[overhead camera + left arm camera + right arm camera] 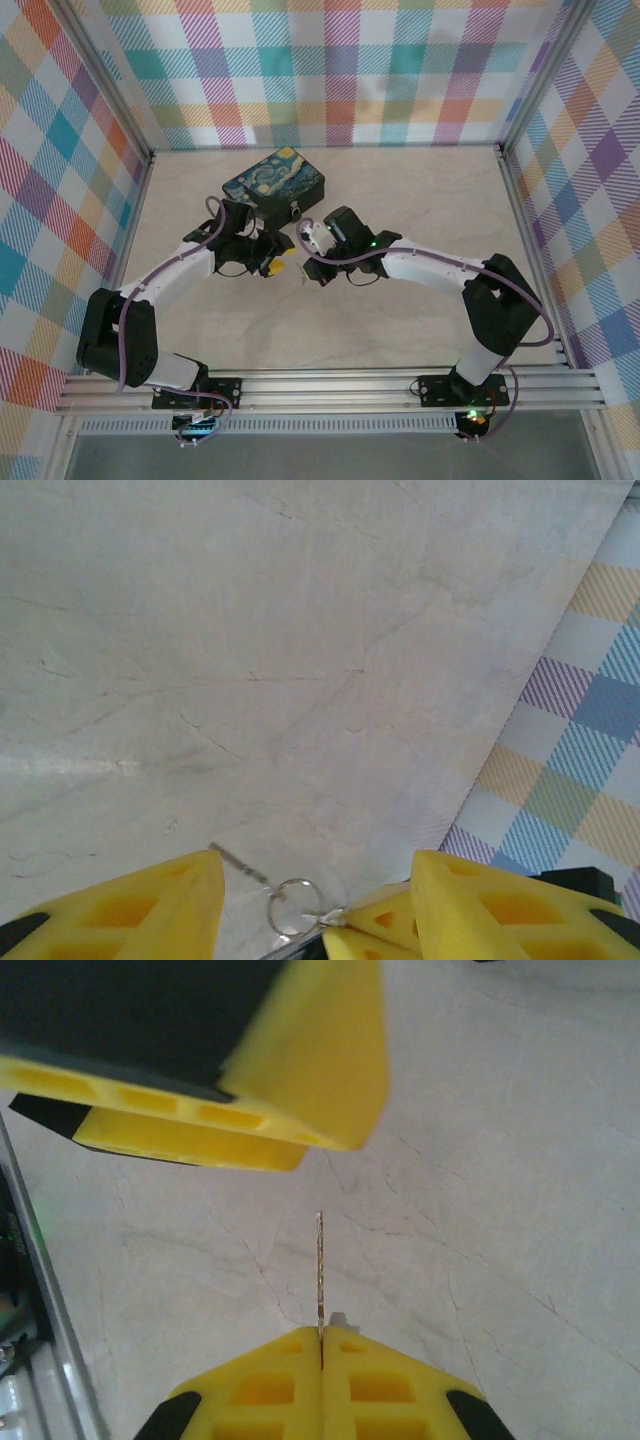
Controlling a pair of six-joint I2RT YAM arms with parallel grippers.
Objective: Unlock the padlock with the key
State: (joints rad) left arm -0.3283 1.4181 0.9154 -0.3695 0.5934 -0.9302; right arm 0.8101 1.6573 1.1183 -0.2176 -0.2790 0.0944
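Top view: the padlock point(295, 211) hangs from the clasp on the front of the box point(275, 181), near centre frame, above both grippers and unheld. A key pushed at it would likely swing it away.

Left wrist: the left gripper point(318, 860) is half open and empty, with the key ring point(293, 905) at bottom centre. Closing could snag it.

Right wrist: the right gripper point(322, 1332) pinches the key point(320, 1260) edge-on at lower centre, and that thin hold may twist.
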